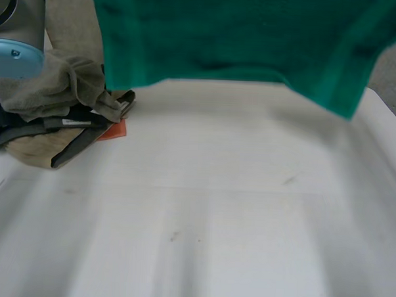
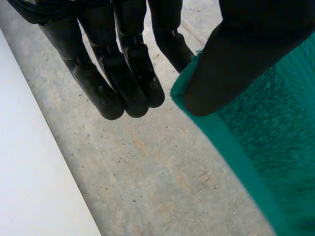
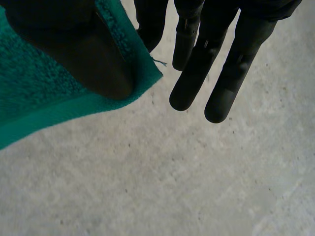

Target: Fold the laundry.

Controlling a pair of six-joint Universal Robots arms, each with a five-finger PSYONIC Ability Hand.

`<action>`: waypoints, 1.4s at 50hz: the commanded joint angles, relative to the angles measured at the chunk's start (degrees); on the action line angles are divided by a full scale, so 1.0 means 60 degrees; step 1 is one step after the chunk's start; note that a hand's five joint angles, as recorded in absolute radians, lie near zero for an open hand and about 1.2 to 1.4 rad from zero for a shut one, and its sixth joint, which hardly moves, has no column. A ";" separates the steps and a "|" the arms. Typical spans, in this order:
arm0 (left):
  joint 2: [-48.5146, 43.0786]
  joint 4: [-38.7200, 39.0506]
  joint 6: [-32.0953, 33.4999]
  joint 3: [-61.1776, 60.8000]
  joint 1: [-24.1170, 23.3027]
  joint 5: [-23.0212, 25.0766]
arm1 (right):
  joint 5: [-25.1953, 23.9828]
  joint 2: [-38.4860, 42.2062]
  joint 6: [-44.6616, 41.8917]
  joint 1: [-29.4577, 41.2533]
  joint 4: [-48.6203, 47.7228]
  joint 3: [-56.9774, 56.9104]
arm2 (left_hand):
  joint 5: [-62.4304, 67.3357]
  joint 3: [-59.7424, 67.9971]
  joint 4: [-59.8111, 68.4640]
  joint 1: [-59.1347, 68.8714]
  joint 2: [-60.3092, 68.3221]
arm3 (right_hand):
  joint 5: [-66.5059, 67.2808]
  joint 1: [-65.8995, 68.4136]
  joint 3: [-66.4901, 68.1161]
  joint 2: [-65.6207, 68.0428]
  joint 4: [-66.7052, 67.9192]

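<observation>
Towel (image 1: 242, 38), green, hangs in the air over the far part of the counter (image 1: 235, 209), spread wide, with its lower hem clear of the surface. One lower corner droops further down on the right side in the head view.

The left hand (image 2: 123, 73) holds one corner of the towel: the thumb (image 2: 246, 54) presses on the terry cloth and pinches it against the finger behind, while the other fingers hang straight beside the cloth and apart from it. The right hand (image 3: 197, 73) grips another corner in the same way, with its thumb (image 3: 83, 54) laid over the hem and the remaining fingers straight and free beside it. Below both hands lies a grey concrete floor (image 3: 172, 177), and the white counter edge runs beside the left hand.

At the left of the counter, near the left arm (image 1: 16, 22), sits a beige cloth (image 1: 63, 83) in a crumpled heap, with a black strap (image 1: 73, 143) across it and an orange piece (image 1: 114, 130) just beside it.
</observation>
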 commanded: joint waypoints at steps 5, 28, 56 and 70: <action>-0.0199 -0.0519 -0.0313 -0.1849 0.0165 0.0373 | -0.0566 0.0722 -0.0010 0.0289 0.0383 0.0736 | 0.2101 0.1971 0.1882 0.2421 0.1896 | 0.1847 0.2376 0.1971 0.8959 0.1883; 0.0224 -0.2903 0.1750 -0.7971 -0.0275 0.0784 | -0.1182 0.1003 -0.2292 -0.0427 0.5053 0.4807 | 0.2101 0.1971 0.1882 0.2421 0.1896 | 0.1847 0.2376 0.1971 0.8959 0.1883; -0.1762 -0.3404 0.2516 -0.3939 -0.0597 0.0155 | -0.1095 0.1833 -0.2765 -0.0253 0.3083 0.3435 | 0.2101 0.1971 0.1882 0.2421 0.1896 | 0.1847 0.2376 0.1971 0.8959 0.1883; -0.5148 -0.3770 0.3188 0.1618 -0.0992 -0.0081 | -0.0216 0.5012 -0.3143 0.0333 0.1555 -0.0387 | 0.2101 0.1971 0.1882 0.2421 0.1896 | 0.1511 0.2039 0.1635 0.8622 0.1546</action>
